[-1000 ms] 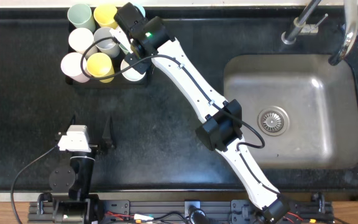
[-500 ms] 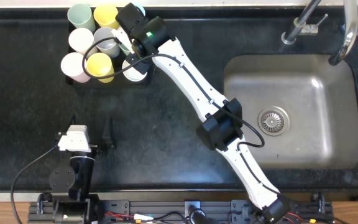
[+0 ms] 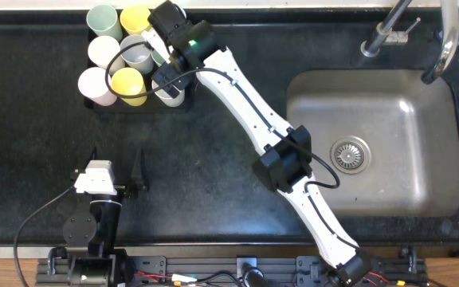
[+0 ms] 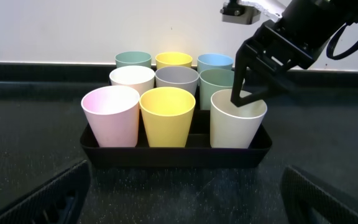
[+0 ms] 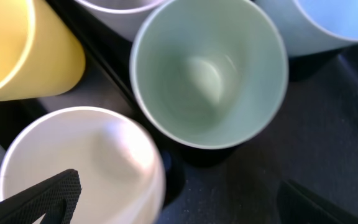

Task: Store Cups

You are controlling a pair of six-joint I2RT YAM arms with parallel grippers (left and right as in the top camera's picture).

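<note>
A black tray (image 4: pixel 173 157) at the counter's back left holds several cups in three rows. Its front row is a pink cup (image 4: pixel 109 117), a yellow cup (image 4: pixel 167 117) and a cream cup (image 4: pixel 238 127). My right gripper (image 4: pixel 248 93) hangs open just above the cream cup's rim (image 3: pixel 170 96), holding nothing. In the right wrist view, its gripper (image 5: pixel 179 200) looks down on the cream cup (image 5: pixel 73 165) and a pale green cup (image 5: pixel 210 81) behind it. My left gripper (image 3: pixel 118 162) sits open and empty near the front of the counter, facing the tray (image 3: pixel 126 108).
A steel sink (image 3: pixel 373 143) with a faucet (image 3: pixel 389 32) takes up the right side. The right arm (image 3: pixel 245 112) stretches diagonally across the middle of the dark counter (image 3: pixel 54 143). A wall runs close behind the tray.
My right gripper has shifted slightly toward the back of the tray, off the cream cup. The cream cup has shifted slightly in the tray; the other cups and the left arm have stayed put.
</note>
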